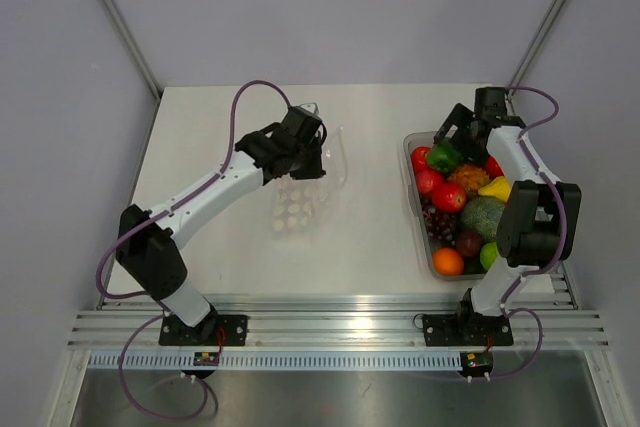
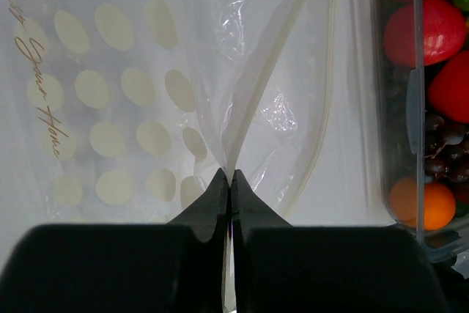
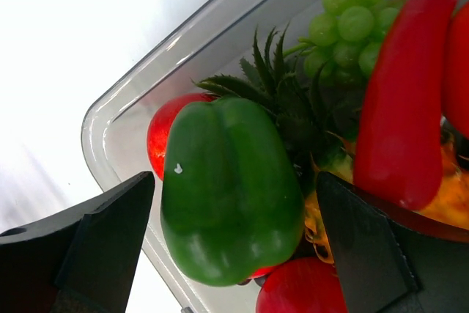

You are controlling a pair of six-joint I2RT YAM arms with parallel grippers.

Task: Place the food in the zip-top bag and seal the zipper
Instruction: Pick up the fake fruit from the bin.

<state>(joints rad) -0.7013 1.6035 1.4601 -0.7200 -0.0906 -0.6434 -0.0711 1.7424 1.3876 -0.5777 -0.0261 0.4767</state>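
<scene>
Pinching the zip-top bag [image 2: 110, 108] by its lip, left claw [image 2: 231, 181] props it open; right claw [image 3: 236, 188], spread wide, straddles the green bell pepper [image 3: 220, 210].

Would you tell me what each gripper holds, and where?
Left gripper pinches the zip-top bag at its mouth edge; right gripper, open around the green pepper, holds nothing.

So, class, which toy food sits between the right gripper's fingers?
The green bell pepper: it alone lies between the right gripper's open fingers, at the tray's corner.
</scene>
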